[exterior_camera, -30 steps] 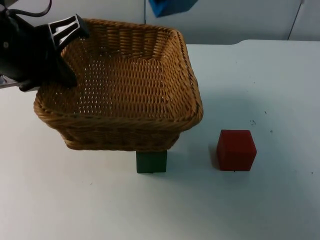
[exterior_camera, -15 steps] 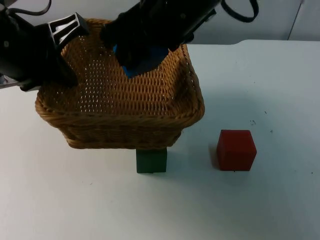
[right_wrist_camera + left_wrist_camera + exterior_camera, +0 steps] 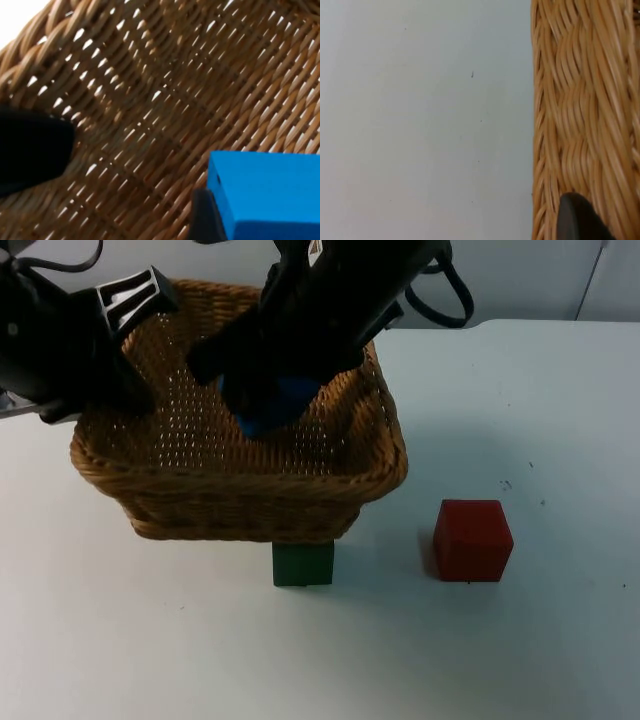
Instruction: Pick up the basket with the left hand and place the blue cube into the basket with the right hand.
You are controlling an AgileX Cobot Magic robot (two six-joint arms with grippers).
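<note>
White table (image 3: pixel 560 640) carries everything, and the woven tan wicker basket (image 3: pixel 240 480) hangs tilted above it, its far-left rim gripped tight by the left pincer (image 3: pixel 120 335), exactly as it was a second ago. What changed is the right arm: absent a second ago, it has swung in and now sinks lower inside the basket. Its right pincer (image 3: pixel 262 405) is clamped on the blue cube (image 3: pixel 270 195), which hovers just above the weave, probably not yet touching. Release looks like the step left. Outside sit a red cube (image 3: pixel 472 539) and a dark green cube (image 3: pixel 303 564).
</note>
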